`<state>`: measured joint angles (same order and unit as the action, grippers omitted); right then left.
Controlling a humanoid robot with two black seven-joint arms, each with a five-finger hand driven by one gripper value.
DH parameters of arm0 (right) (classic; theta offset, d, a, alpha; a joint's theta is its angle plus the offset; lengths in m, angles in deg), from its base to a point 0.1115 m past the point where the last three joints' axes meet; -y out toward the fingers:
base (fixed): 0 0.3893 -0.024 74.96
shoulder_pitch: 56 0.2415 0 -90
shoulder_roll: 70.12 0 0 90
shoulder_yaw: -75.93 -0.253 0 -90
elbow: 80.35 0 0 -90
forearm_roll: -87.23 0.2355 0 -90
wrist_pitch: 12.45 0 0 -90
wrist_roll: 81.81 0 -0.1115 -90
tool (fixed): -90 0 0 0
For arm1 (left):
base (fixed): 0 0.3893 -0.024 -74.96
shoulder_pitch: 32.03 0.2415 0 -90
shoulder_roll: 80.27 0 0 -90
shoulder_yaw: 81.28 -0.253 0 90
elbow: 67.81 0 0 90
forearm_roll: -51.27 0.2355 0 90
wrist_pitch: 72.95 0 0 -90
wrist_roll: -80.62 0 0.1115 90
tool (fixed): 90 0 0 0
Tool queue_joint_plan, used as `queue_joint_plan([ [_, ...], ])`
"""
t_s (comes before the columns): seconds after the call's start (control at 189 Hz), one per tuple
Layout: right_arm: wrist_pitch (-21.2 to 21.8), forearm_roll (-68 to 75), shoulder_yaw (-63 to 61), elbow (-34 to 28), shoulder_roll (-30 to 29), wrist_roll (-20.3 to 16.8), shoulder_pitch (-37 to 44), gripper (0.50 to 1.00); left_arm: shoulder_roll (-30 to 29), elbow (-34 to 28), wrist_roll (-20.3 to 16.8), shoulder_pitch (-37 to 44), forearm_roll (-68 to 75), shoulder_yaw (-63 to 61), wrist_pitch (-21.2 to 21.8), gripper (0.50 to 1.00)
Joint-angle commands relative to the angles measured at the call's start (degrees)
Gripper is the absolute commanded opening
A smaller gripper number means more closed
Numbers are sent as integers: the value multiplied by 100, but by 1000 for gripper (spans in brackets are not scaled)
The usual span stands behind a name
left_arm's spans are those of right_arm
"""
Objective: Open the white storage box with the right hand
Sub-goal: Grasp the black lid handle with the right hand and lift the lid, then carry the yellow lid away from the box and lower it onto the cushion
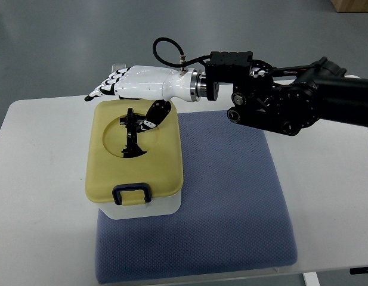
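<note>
One box (136,205), white body, sitting on the left part of one blue-grey mat (231,196) near its back-left corner, mat lying on one white table (339,196). One yellowish lid (163,173) on the box, closed, covering the whole top, with one round recess and one black handle (132,140) in the recess, handle standing up and tilted. One dark blue latch (132,193) at the front edge of the lid, down against the box. One hand in view: right hand (133,86), white with black finger joints, arm coming in from the right edge, black forearm (303,101) over the back of the mat, one black cable (166,50) looping above the wrist. Hand held over the back edge of the lid, fingers (103,90) stretched out flat toward the left, reaching past the lid's back-left corner. One dark digit, likely the thumb (155,116), hanging down under the palm toward the recess, just beside the handle; contact with the handle not clear. Nothing grasped, hand released. One clear small object behind the fingers, too hidden to identify.
</note>
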<state>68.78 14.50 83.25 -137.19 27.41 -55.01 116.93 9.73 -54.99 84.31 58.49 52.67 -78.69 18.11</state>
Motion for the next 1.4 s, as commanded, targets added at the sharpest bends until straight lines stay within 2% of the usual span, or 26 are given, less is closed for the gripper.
queue_joint_plan([
  [0.0, -37, 31, -20, 7, -93, -7, -41, 879, 0, -8, 0, 1, 1, 5, 0, 1000],
  [0.137, -64, 57, -29, 24, -163, 1, -93, 809, 0, -8, 0, 1, 1, 5, 0, 1000],
  [0.227, -108, 66, -29, 33, -198, 1, -155, 740, 0, -8, 0, 1, 1, 14, 0, 1000],
  [0.27, -152, 66, -29, 42, -216, -7, -173, 688, 0, -8, 0, 1, 1, 14, 0, 1000],
  [0.296, -178, 57, -29, 42, -225, -7, -181, 640, 0, -8, 0, 10, 1, 14, 0, 1000],
  [0.349, -213, 57, -29, 42, -234, -25, -208, 592, 0, -17, 0, 10, 1, 14, 0, 1000],
  [0.418, -301, 66, -29, 42, -242, -34, -243, 503, 0, -17, 0, 10, 1, 14, 0, 1000],
  [0.714, -433, 110, -55, 7, -111, -51, -137, 500, 0, -17, 0, 10, 1, 14, 0, 1000],
  [0.814, -407, 180, -178, -99, 109, -34, 38, 500, 0, -17, 0, 10, 1, 14, 0, 1000],
  [1.031, -363, 356, -275, -731, 891, 19, 311, 500, 0, -17, 0, 10, 1, 14, 0, 1000],
  [1.221, -187, 356, -292, -1294, 1805, 63, 320, 500, 0, -17, 0, 10, 1, 14, 0, 1000],
  [1.396, -73, 330, -275, -1461, 2543, 467, 206, 500, 0, -17, 0, 10, 1, 5, 0, 1000],
])
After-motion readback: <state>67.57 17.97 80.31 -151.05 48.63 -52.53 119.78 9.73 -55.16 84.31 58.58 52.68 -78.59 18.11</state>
